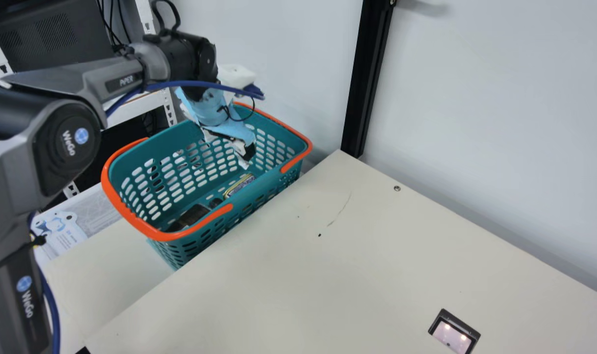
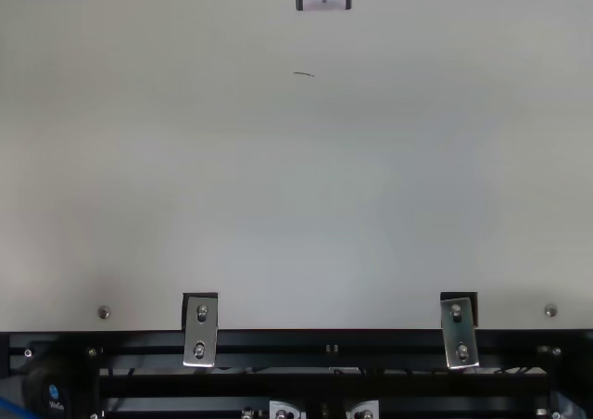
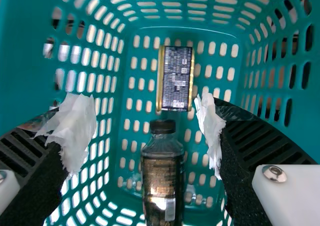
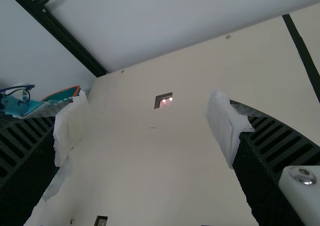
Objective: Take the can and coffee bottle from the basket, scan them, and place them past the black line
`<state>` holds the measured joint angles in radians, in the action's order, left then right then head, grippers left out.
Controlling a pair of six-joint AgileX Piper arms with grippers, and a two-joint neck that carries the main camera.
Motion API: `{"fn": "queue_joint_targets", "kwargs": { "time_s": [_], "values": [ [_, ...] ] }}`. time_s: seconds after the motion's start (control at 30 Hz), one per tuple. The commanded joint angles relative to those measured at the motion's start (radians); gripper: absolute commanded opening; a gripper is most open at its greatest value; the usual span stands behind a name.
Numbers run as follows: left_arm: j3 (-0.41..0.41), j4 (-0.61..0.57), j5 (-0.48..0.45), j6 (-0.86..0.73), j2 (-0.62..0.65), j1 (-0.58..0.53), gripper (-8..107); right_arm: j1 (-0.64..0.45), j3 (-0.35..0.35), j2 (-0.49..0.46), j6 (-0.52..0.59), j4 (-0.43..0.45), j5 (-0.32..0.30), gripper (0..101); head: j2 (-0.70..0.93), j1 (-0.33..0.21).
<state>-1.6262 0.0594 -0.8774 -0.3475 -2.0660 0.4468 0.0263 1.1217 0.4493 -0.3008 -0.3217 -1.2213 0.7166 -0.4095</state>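
- Gold-edged metal can point(image 3: 175, 78) and black-capped clear coffee bottle point(image 3: 162, 186) are held in teal plastic basket point(image 1: 132, 219), main view's upper left;
- black ribbed left gripper point(image 3: 145, 128) is spread, empty;
- can should be straddled squarely before closing.

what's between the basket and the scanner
Between the basket and scanner, the main view shows the cream table with a thin scratch and dark specks.
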Motion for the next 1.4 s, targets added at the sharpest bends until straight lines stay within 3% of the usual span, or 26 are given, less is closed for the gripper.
{"fn": "queue_joint_targets", "kwargs": {
  "time_s": [0.0,0.23,0.5,1.3,1.33,1.37],
  "values": [
    [-0.002,-0.012,0.008,-0.031,-0.035,0.005,90,0.000,0.000,0.000,0.000,0.000,0.000,101,0.013,-0.025],
    [-0.042,-0.063,0.002,-0.101,-0.138,0.023,90,0.000,0.000,0.000,0.000,0.000,0.000,101,0.013,-0.025],
    [-0.151,-0.106,-0.047,-0.142,-0.278,0.032,90,0.000,0.000,0.000,0.000,0.000,0.000,101,0.013,-0.025],
    [-0.624,-0.135,-0.269,-0.098,-0.622,0.020,90,0.000,0.000,0.000,0.000,0.000,0.000,101,0.013,-0.025],
    [-0.642,-0.132,-0.277,-0.092,-0.632,0.020,10,0.000,0.000,0.000,0.000,0.000,0.000,101,0.013,-0.025],
    [-0.658,-0.129,-0.285,-0.087,-0.640,0.020,10,0.000,0.000,0.000,0.000,0.000,0.000,101,0.013,-0.025]
  ]
}}
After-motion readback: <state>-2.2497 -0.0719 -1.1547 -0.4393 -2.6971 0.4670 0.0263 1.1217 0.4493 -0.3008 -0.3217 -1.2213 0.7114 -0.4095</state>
